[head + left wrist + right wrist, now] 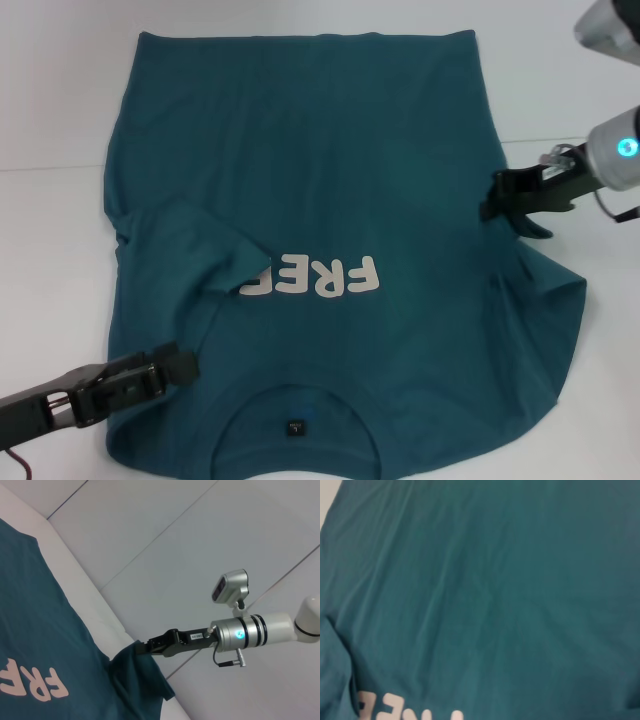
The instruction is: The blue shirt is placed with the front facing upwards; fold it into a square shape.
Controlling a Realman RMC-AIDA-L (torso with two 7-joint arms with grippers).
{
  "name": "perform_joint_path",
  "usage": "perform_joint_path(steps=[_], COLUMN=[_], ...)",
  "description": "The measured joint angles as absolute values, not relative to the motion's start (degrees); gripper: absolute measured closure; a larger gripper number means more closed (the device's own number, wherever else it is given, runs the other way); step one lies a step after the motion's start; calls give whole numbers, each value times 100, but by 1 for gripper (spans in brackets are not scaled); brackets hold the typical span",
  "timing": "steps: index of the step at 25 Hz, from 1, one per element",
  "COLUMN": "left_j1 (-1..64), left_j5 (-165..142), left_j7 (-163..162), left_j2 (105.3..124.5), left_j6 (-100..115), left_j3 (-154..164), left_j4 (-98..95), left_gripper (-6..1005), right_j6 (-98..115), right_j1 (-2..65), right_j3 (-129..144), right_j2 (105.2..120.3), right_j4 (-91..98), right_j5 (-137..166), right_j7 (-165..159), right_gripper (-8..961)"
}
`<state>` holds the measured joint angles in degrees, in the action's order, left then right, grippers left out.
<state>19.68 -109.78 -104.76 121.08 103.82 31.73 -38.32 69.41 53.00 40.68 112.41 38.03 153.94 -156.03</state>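
One blue shirt (330, 160) reads "FRE"; right gripper (497, 203) pinches sleeve edge, left gripper (180, 365) unclear.

Work surface: white table (60, 250), matte and plain, visible in the head view along the left side, the far edge and the right side.
Table, far part: a faint horizontal line (50, 168) crosses the white surface on the left; a matching one (540, 140) shows on the right at nearly the same height.
Table edge: in the left wrist view, a white strip (75, 580) runs diagonally across the picture.
Floor: light grey tiles (165, 540) beyond that strip in the left wrist view.
Floor joints: thin darker seams (150, 545) run diagonally between tiles.
Shading: soft grey shadow (590, 250) on the table at right.
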Motion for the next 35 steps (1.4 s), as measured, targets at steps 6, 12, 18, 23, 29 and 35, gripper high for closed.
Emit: perform_joint_path(steps=[6, 12, 18, 23, 29, 35], left_j1=[1965, 1957, 1970, 1970, 1969, 1969], left_j5=[-10977, -10977, -10978, -10978, -10977, -10978], left_j7=[-10476, -10428, -10417, -10415, -10415, -10415], left_j2=[12112, 12112, 12111, 12111, 12111, 12111], left_j6=[10316, 10297, 10239, 10239, 10239, 10239], left_j3=[3173, 3173, 3173, 3173, 3172, 3173], left_j4=[-3830, -3753, -3701, -3691, -3691, -3691], left_gripper=[49, 49, 49, 49, 50, 51], right_j6=[6667, 6571, 6321, 6040, 5896, 5724], right_j1=[5463, 5460, 5421, 5411, 5358, 5344], right_j3=[4183, 4162, 4166, 4154, 4139, 4045], right_j2=[11344, 11391, 11409, 11411, 11409, 11408], right_j4=[3498, 3482, 3325, 3173, 3164, 3164], right_j5=[15408, 15344, 15202, 15157, 15144, 15142], right_j7=[-15609, -15636, -15768, -15905, -16072, -16089], right_gripper=[942, 942, 941, 941, 941, 941])
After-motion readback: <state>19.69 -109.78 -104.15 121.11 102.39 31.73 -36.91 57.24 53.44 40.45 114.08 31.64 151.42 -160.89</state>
